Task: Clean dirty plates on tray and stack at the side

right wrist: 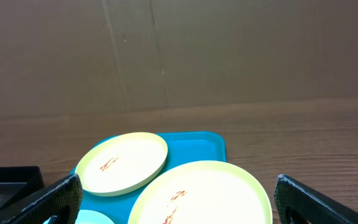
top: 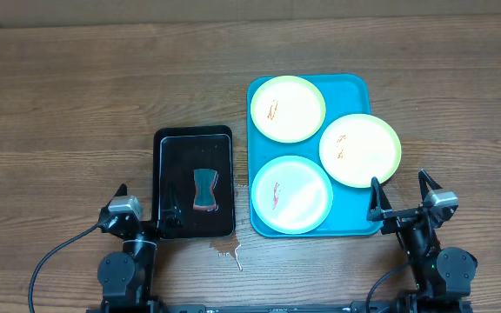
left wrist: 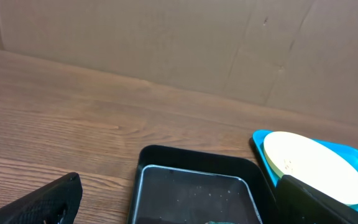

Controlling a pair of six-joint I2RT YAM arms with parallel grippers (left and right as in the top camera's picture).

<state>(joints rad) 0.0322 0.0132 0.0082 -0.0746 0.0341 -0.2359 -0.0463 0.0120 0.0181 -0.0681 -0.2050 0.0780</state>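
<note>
On the turquoise tray (top: 352,89), right of centre, three smeared plates (top: 360,149) lie flat, side by side, unstacked. The left gripper (top: 146,198) and right gripper (top: 398,183) sit at the near edge, jaws wide, empty. The sponge (top: 205,190) lies in the black tray (top: 157,174). Likely first step: the left pinches the sponge across its narrow waist while the right steadies a plate rim.

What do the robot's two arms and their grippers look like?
Both arms, left arm and right arm, are black with round joints. The left gripper and right gripper each have two black, pointed fingers and a small grey block beside them. A black cable curves from each base.
</note>
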